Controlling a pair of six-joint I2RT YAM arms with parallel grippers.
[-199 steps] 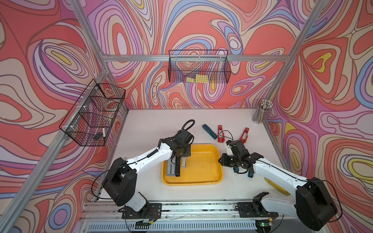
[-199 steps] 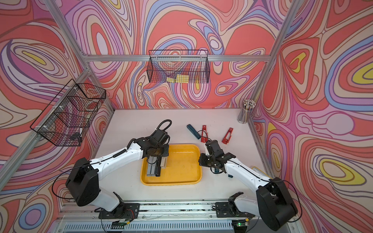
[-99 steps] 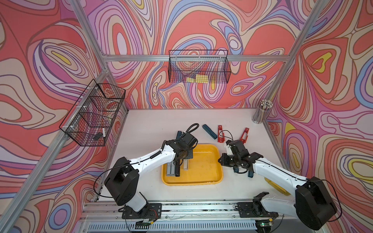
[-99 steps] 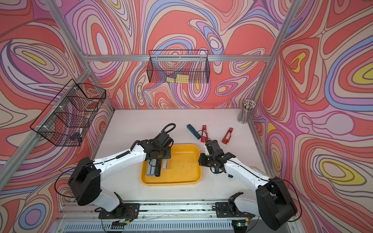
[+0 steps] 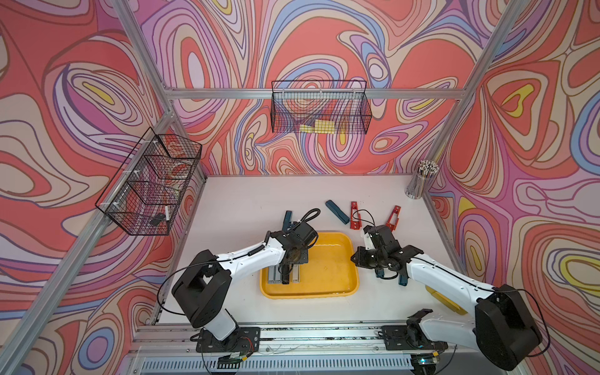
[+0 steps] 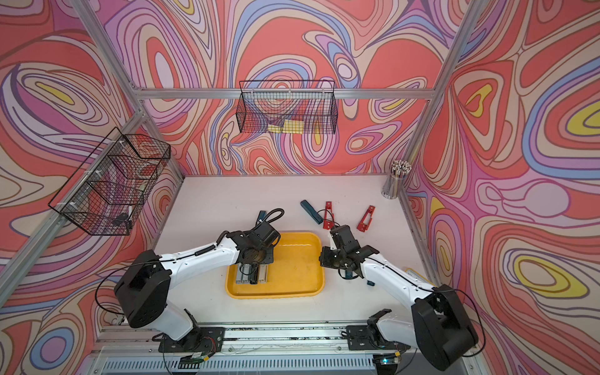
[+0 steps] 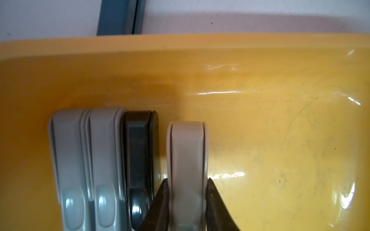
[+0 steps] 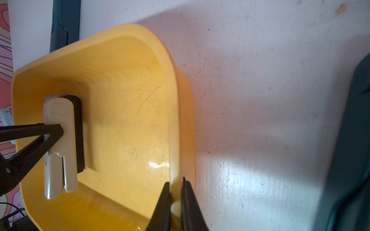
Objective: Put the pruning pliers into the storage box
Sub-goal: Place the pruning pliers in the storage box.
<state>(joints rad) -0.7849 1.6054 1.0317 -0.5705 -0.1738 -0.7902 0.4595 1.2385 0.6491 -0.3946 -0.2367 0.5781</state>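
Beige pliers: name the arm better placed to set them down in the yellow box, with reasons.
Left. The left end effector grips the beige pliers inside the storage box, beside the black pliers; the right end effector pinches the box rim.

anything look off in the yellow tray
Slightly: in the shallow yellow plastic tray, two grey plastic bars and a black bar lie flush, but the beige bar clamped in the left gripper stands apart, leaving a gap.

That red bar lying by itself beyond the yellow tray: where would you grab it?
Probably from straight above, pinching across its narrow width near the middle. The red bar lies flat on the table, slim, with room along both long sides.
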